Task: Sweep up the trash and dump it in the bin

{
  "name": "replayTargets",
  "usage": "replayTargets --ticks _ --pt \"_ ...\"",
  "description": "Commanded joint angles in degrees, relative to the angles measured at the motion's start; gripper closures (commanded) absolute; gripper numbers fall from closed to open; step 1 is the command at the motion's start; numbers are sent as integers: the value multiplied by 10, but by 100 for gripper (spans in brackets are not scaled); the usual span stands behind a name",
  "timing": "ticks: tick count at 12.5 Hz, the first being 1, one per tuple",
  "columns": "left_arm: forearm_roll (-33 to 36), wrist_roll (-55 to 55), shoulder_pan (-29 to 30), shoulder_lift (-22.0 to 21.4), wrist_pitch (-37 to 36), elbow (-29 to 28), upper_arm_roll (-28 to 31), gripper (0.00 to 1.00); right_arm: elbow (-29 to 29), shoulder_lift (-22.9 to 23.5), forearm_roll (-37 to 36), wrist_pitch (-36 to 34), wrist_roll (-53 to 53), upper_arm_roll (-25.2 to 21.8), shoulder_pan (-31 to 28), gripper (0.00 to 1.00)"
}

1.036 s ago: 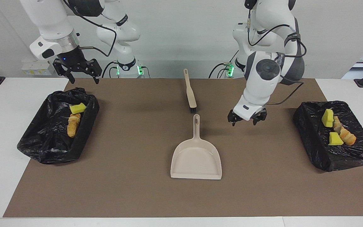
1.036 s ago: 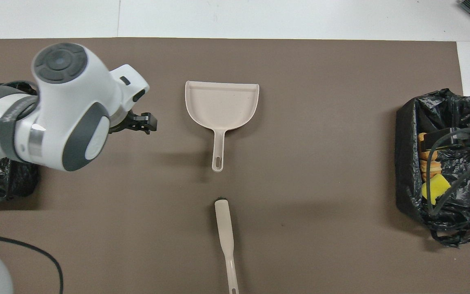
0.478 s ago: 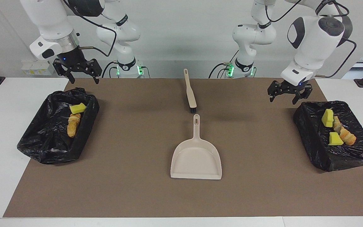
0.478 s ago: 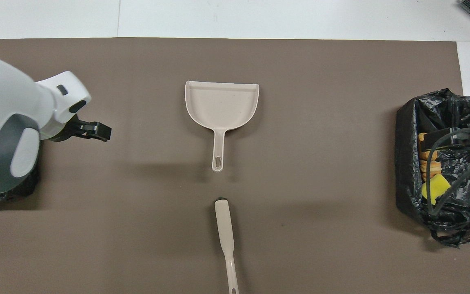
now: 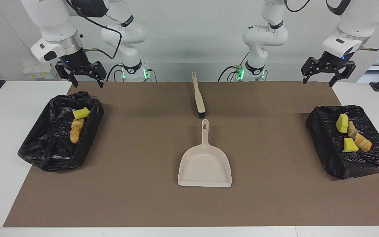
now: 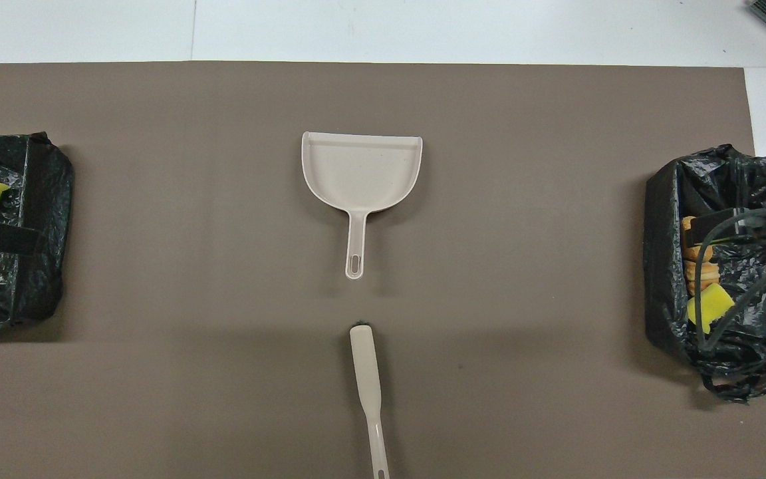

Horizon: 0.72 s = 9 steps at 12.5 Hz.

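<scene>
The trash lies in two black-bagged bins. The bin (image 5: 49, 154) at the right arm's end holds a yellow chunk (image 5: 81, 113) and a tan lump (image 5: 76, 130). In the bin (image 5: 357, 163) at the left arm's end lie two yellow chunks (image 5: 342, 123) and tan lumps (image 5: 360, 141). My right gripper (image 5: 89, 82) hangs open and empty, raised over the mat's edge by its bin. Raised over the mat's corner near the other bin, my left gripper (image 5: 318, 80) is open and empty too.
A beige dustpan (image 5: 205, 164) lies mid-mat, empty, its handle pointing toward the robots. The beige-handled brush (image 5: 198, 98) lies just nearer to the robots, bristles toward the dustpan handle. A brown mat (image 5: 137, 197) covers the table between the bins.
My left arm has swung up and away from beside the dustpan handle to its own end of the table, staying open. The right arm has not moved.
</scene>
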Motion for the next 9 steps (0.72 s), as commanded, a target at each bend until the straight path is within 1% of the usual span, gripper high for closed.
replayTargets --ticks 1,4,9 --pt "-13 10 9 50 -41 73 -3 0 -1 -4 8 -1 4 4 -7 0" --pt "-12 10 13 30 -37 49 -7 0 -1 -4 8 -1 4 3 -7 0" --pt "-12 12 15 30 -26 48 -7 0 -1 -4 8 -1 4 3 -7 0"
